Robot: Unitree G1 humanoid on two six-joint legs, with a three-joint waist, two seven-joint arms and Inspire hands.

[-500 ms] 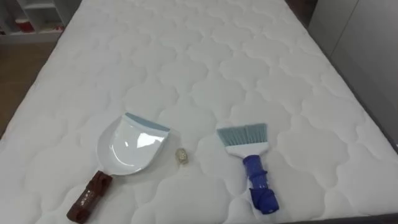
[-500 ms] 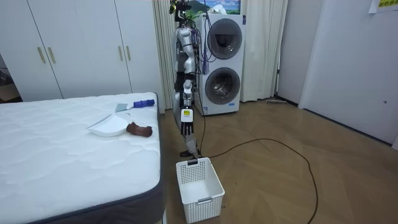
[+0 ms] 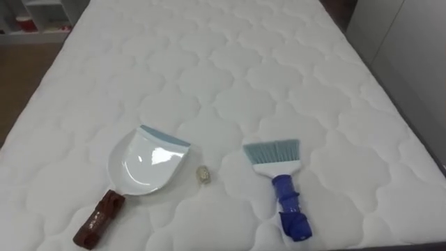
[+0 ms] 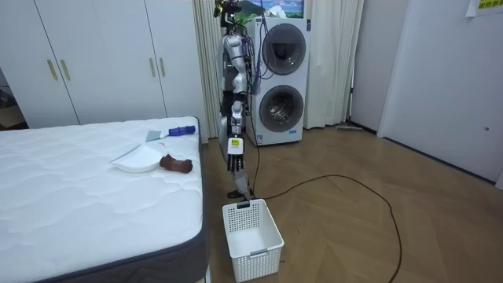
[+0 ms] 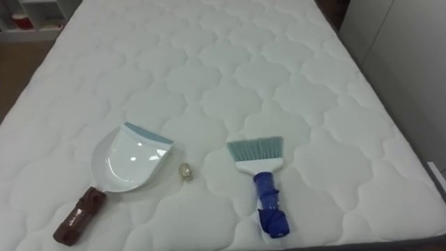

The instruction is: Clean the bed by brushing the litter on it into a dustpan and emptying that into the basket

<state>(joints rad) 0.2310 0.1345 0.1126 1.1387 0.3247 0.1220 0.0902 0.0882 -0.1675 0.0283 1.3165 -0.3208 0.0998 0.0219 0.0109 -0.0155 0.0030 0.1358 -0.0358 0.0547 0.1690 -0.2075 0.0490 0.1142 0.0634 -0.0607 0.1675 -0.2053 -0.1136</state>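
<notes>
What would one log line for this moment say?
robot: standing at bed | dustpan, crumb, brush: lying apart on it | left hand: hanging at side

Eye views: bright, flat, diffuse light. The white mattress (image 3: 279,70) is close to washed out, its quilting showing by soft shading alone. White glare patch on the dustpan (image 3: 143,169), left of centre. Faint soft shadow around the brush (image 3: 279,183), lower centre. Room view: even ceiling light, dull sheen on the wood floor (image 4: 354,228) at right, dark shadow under the mattress edge, lower left.
</notes>
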